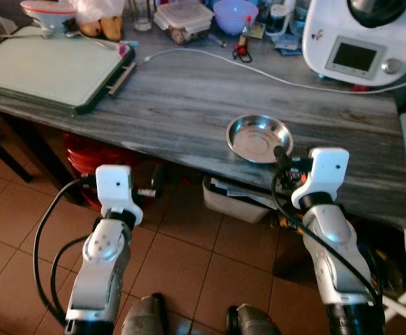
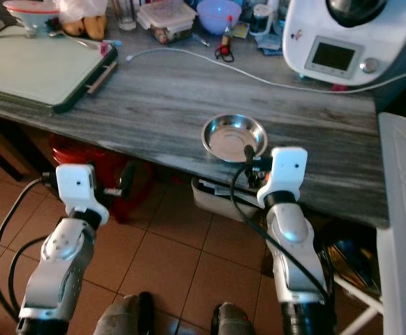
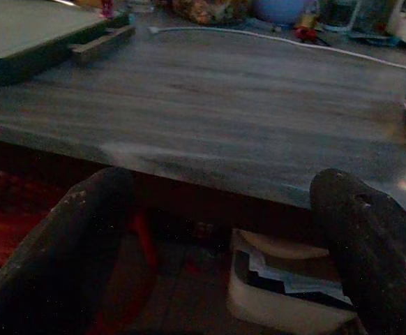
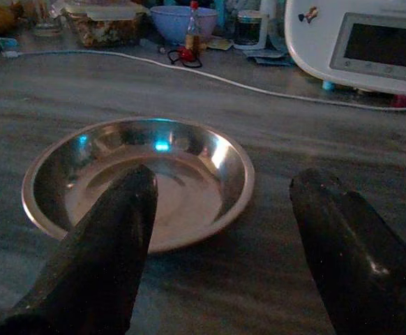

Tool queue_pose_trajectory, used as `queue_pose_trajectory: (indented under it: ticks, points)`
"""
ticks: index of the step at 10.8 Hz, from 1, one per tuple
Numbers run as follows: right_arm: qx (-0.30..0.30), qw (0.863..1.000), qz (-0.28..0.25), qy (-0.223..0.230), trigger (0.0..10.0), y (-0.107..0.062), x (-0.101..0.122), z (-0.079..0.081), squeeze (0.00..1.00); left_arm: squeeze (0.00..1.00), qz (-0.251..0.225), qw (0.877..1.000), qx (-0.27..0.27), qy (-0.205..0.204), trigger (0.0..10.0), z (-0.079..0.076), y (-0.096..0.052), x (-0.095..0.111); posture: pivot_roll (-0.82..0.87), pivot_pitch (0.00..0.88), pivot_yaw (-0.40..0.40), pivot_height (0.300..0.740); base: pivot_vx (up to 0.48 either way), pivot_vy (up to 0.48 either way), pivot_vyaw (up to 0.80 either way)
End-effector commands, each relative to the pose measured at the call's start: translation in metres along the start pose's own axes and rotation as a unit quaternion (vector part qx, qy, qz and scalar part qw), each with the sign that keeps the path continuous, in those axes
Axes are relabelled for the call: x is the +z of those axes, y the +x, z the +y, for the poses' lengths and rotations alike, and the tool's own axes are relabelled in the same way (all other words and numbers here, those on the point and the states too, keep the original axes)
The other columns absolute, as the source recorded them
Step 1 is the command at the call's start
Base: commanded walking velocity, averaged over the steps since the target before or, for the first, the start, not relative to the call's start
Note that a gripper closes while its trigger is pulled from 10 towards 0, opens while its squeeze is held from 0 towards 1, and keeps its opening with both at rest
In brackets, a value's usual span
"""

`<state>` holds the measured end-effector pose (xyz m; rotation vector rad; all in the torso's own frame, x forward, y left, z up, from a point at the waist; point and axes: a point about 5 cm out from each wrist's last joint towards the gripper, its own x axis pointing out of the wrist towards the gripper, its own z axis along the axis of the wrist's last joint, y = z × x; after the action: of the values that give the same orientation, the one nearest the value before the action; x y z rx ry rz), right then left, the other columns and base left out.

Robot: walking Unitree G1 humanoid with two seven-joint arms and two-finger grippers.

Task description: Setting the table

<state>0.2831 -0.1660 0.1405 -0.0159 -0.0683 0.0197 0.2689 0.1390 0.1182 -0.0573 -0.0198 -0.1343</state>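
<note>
A green-edged tray (image 1: 46, 70) lies at the far left of the grey wood-grain table (image 1: 182, 105). The left gripper (image 3: 224, 230) is just in front of the table's near edge, fingers spread wide and holding nothing. A white cable (image 1: 217, 59) runs across the far side of the table. The steel plate (image 1: 259, 138) sits near the table's near edge, right of centre. The right gripper (image 4: 224, 209) is just beside the plate, fingers parted and holding nothing. A white kitchen appliance (image 1: 360, 38) stands at the far right.

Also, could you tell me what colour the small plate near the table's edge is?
The plate is shiny silver metal, seen best in the right wrist view.
</note>
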Motion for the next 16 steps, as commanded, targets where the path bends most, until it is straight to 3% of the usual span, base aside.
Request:
queue_pose_trajectory:
  ticks: [1, 3, 4, 5, 6, 8, 9, 13, 16]
  points:
    - [0.002, 1.000, -0.003, -0.005, 10.0, -0.002, 0.003, 0.001, 0.00, 0.00, 0.006, 1.000, 0.000, 0.001, 10.0, 0.001, -0.001, -0.001, 0.00, 0.102, -0.013, 0.740, -0.289, 0.000, 0.00]
    - [-0.035, 0.998, -0.004, -0.056, 10.0, 0.006, 0.008, 0.003, 0.00, 0.00, 0.003, 1.000, 0.001, 0.001, 10.0, 0.002, 0.001, 0.000, 0.00, 0.107, -0.009, 0.740, -0.304, 0.000, 0.00]
    - [-0.022, 1.000, 0.005, -0.012, 10.0, 0.006, 0.005, 0.006, 0.00, 0.00, 0.002, 1.000, 0.004, 0.001, 10.0, 0.002, 0.001, 0.001, 0.00, 0.109, -0.011, 0.740, -0.304, 0.000, 0.00]
    - [-0.018, 0.999, -0.008, -0.042, 10.0, 0.005, 0.008, 0.007, 0.00, 0.00, 0.002, 1.000, 0.005, 0.001, 10.0, 0.003, 0.001, 0.001, 0.00, 0.112, -0.013, 0.740, -0.307, 0.000, 0.00]
    - [-0.022, 1.000, 0.016, 0.002, 10.0, 0.004, 0.003, 0.006, 0.00, 0.00, 0.002, 1.000, 0.005, 0.002, 10.0, 0.003, 0.001, 0.001, -0.01, 0.113, -0.013, 0.740, -0.304, 0.000, 0.00]
    - [-0.024, 1.000, 0.007, 0.010, 10.0, 0.003, 0.006, 0.005, 0.00, 0.00, 0.002, 1.000, 0.001, 0.001, 10.0, 0.001, 0.001, 0.001, -0.01, 0.116, -0.011, 0.740, -0.135, 0.000, 0.00]
    - [-0.030, 0.999, -0.006, 0.039, 10.0, 0.002, 0.010, 0.003, 0.00, 0.00, -0.003, 1.000, -0.010, -0.009, 10.0, -0.001, 0.001, 0.002, -0.01, 0.116, -0.010, 0.740, 0.000, 0.000, 0.00]
    - [-0.033, 0.999, 0.006, 0.025, 10.0, 0.005, 0.010, 0.002, 0.00, 0.00, -0.009, 0.999, -0.033, -0.019, 10.0, -0.004, -0.001, 0.005, -0.01, 0.120, -0.012, 0.740, 0.000, 0.000, -0.20]
    - [-0.013, 1.000, -0.024, 0.005, 10.0, 0.009, 0.021, 0.005, 0.00, 0.00, -0.007, 0.999, -0.035, -0.028, 10.0, -0.003, -0.002, 0.004, -0.01, 0.116, -0.012, 0.740, 0.000, -0.394, 0.00]
